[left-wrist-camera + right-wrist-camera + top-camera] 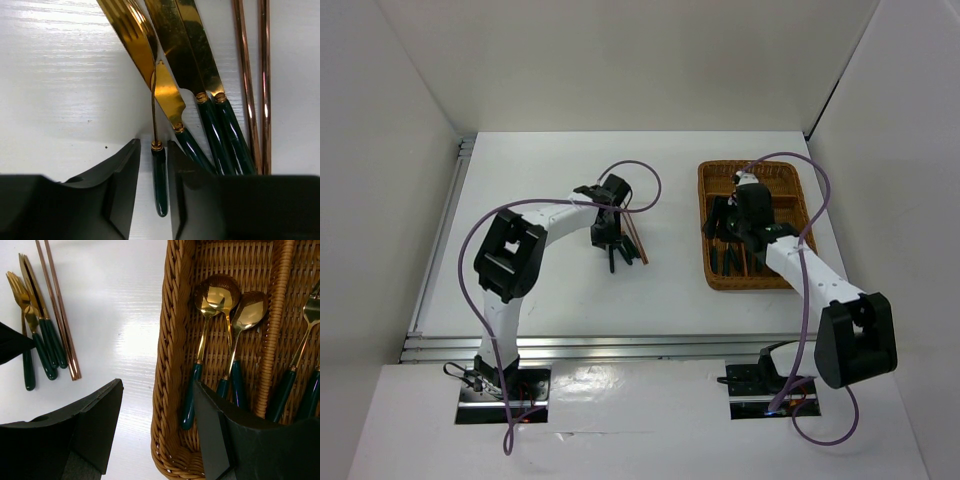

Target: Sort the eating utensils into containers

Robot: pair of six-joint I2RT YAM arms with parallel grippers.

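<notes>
Gold cutlery with dark green handles (623, 243) lies on the white table beside two brown chopsticks (241, 75). My left gripper (154, 145) is low over it, open, its jaws either side of a fork's green handle (160, 185), with a small gap on the left. Two knives (192, 45) and a smaller piece (167, 95) lie just to the right. My right gripper (157, 390) is open and empty, straddling the left wall of the wicker tray (172, 340). Three spoons (217, 292) lie in its left compartment and a fork (311, 315) in the one beside it.
The wicker tray (756, 172) stands at the right of the table, with my right gripper (722, 228) over its left side. My left gripper (613, 255) is mid-table. White walls enclose the table. A metal rail (620, 345) runs along the near edge.
</notes>
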